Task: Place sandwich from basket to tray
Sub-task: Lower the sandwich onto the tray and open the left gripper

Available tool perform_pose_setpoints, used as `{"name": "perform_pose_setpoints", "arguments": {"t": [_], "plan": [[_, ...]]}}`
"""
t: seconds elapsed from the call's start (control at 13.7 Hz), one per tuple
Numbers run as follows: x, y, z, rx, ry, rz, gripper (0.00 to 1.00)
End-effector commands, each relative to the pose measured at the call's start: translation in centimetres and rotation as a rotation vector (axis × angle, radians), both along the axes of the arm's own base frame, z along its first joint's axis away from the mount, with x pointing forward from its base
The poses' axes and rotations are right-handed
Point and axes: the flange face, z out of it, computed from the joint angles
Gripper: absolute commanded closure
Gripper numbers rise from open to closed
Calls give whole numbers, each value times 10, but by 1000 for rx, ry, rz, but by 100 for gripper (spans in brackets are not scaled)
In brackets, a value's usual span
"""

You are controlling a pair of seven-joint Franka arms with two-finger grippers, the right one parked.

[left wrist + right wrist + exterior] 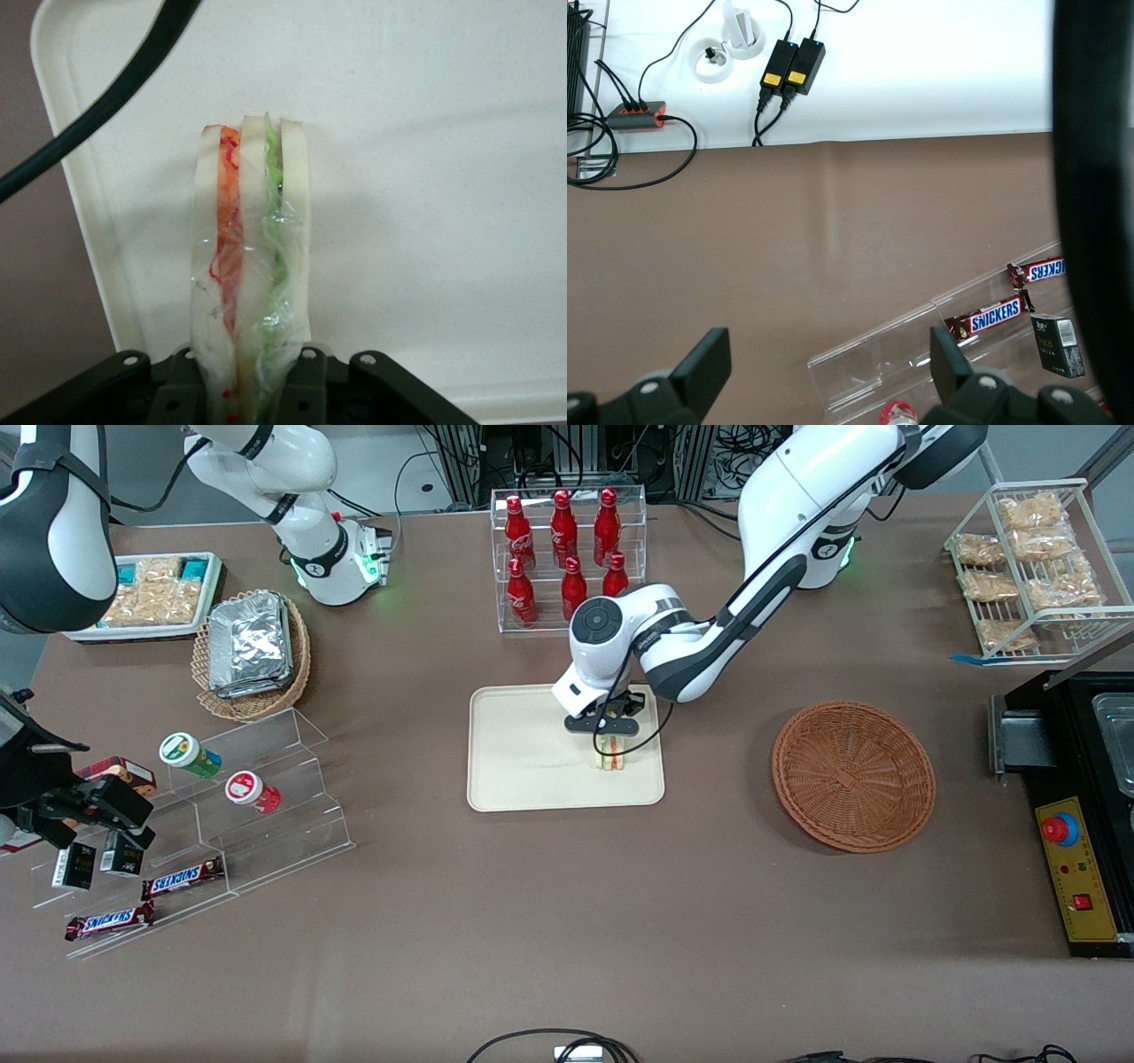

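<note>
Pinching the sandwich (pixel 252 266) by one end, the left gripper (pixel 608 746) holds it on edge over the tray (pixel 514 779), close to the rim nearest the empty basket (pixel 853 775). Best, I judge, to settle it onto the surface before opening, lest it topple

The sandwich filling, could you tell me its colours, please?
Orange-red and green layers between white bread on the sandwich, held in the pincer; left wrist view.
</note>
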Motion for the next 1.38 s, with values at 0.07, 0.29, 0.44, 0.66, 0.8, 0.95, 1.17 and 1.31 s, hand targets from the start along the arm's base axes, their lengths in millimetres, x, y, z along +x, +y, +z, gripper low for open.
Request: {"name": "perform_pose_setpoints", "arguments": {"t": [0.07, 0.29, 0.44, 0.66, 0.8, 0.95, 1.17, 1.31], "plan": [[3, -7, 0, 8, -19, 23, 71], [3, -6, -1, 17, -17, 30, 27], [4, -6, 5, 13, -26, 31, 17], [28, -11, 28, 20, -42, 72, 5], [45, -13, 45, 9, -51, 106, 1], [53, -11, 56, 5, -64, 121, 1], [74, -5, 77, 45, -75, 191, 1], [102, 20, 91, 66, -90, 285, 1]]}}
